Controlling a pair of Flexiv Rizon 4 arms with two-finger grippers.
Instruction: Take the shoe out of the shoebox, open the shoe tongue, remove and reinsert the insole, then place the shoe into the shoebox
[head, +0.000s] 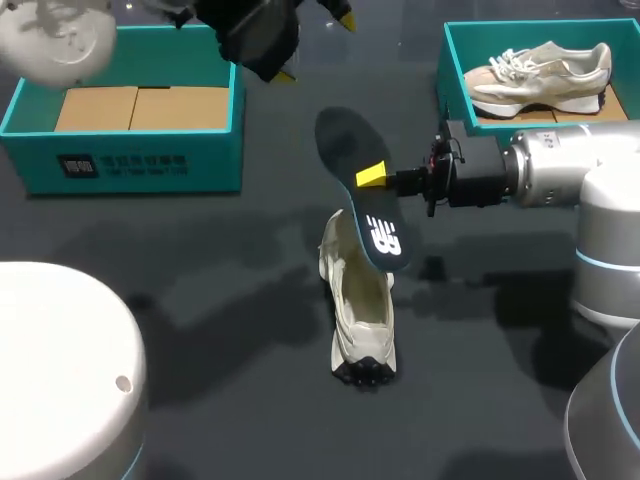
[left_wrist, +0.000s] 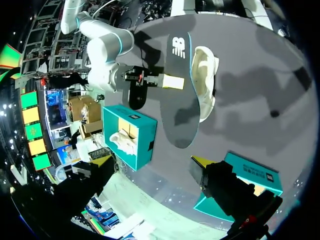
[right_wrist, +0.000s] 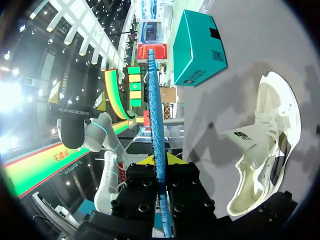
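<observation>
My right hand (head: 372, 178) comes in from 3 o'clock and is clamped on the dark insole (head: 345, 140), one yellow fingertip on each face near its middle; from the wrist I see the insole edge-on between my fingers. It runs from about 11 o'clock to 5 o'clock, and its printed end lies over the opening of the cream shoe (head: 362, 320), though I cannot tell whether they touch. The shoe lies on the dark worktop (head: 200, 280) at 6 o'clock from that hand. My left hand (head: 315, 47) hangs at 12 o'clock, fingers spread, carrying nothing. A teal shoebox (head: 150, 155) sits at 10 o'clock, another (head: 455, 75) at 2 o'clock with a second shoe (head: 540, 75) inside.
</observation>
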